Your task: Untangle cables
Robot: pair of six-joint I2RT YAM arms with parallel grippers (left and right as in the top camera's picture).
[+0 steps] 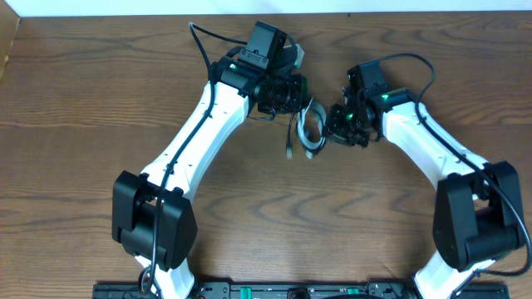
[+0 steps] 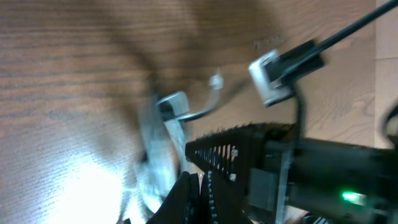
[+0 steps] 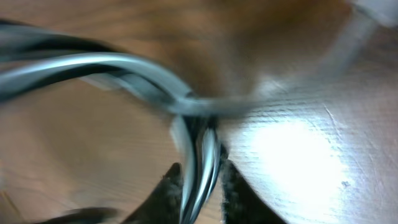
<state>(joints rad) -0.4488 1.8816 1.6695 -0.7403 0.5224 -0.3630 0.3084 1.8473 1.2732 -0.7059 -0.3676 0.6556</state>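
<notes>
The cables hang as a small black-and-white bundle above the wooden table between my two arms, with one black end trailing toward the front. My right gripper is at the bundle's right side. In the right wrist view its fingers press on both sides of white and black strands, and a pale loop arcs away to the left. My left gripper is just above the bundle. Its jaws are shut on a cable, and a white cord end lies ahead, blurred.
Both arms reach in from the front corners and nearly meet at the table's far middle. Thick black robot wires loop behind the left wrist. The right arm's dark body fills the left wrist view's lower right, with a white block above it.
</notes>
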